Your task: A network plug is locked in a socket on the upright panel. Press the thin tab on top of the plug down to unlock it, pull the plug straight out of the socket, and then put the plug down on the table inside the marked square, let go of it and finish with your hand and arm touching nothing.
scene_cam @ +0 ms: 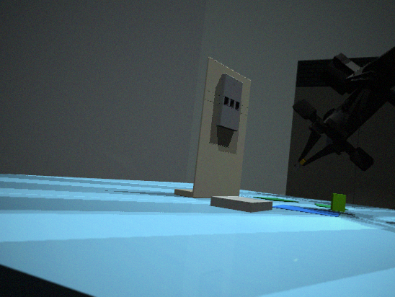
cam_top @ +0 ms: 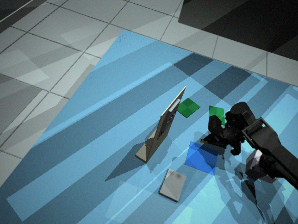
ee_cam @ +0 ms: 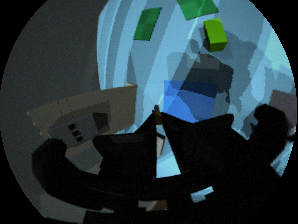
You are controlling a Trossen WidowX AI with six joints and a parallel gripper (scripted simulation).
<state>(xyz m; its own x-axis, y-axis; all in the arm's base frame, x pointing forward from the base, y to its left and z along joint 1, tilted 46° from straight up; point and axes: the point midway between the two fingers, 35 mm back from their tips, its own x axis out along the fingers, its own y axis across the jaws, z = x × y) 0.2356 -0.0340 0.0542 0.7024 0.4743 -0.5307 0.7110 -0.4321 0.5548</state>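
We have the gripper [cam_top: 205, 141] [scene_cam: 302, 163] [ee_cam: 157, 115] clamped on the plug [cam_top: 203, 141] [scene_cam: 303, 161] [ee_cam: 158, 115], held above the table [cam_top: 89, 130] [scene_cam: 151, 252] [ee_cam: 115, 50], apart from the panel [cam_top: 155, 144] [scene_cam: 220, 169] [ee_cam: 122, 102]. Its long axis follows the fingers, nose slanting downward, panel side.

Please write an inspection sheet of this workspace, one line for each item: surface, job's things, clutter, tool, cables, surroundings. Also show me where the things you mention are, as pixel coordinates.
Surface: blue table [cam_top: 109, 122] [scene_cam: 144, 231] with light and dark bands.
Job's things: upright panel [cam_top: 152, 148] [scene_cam: 218, 169] [ee_cam: 125, 102] carries a grey socket block [scene_cam: 231, 119] [ee_cam: 90, 125] with three dark openings; small plug [scene_cam: 303, 161] [ee_cam: 158, 116] out of it; blue square [cam_top: 201, 157] [scene_cam: 306, 210] [ee_cam: 187, 102].
Clutter: two green patches, lime block [scene_cam: 338, 202] [ee_cam: 216, 36], flat grey slab [cam_top: 172, 185] [scene_cam: 241, 203].
Tool [scene_cam: 302, 163] [ee_cam: 157, 115]: shut on the plug, above the table.
Cables: nothing seen.
Surroundings: tiled floor [cam_top: 68, 35], grey walls [scene_cam: 108, 90], dark panel behind the arm.
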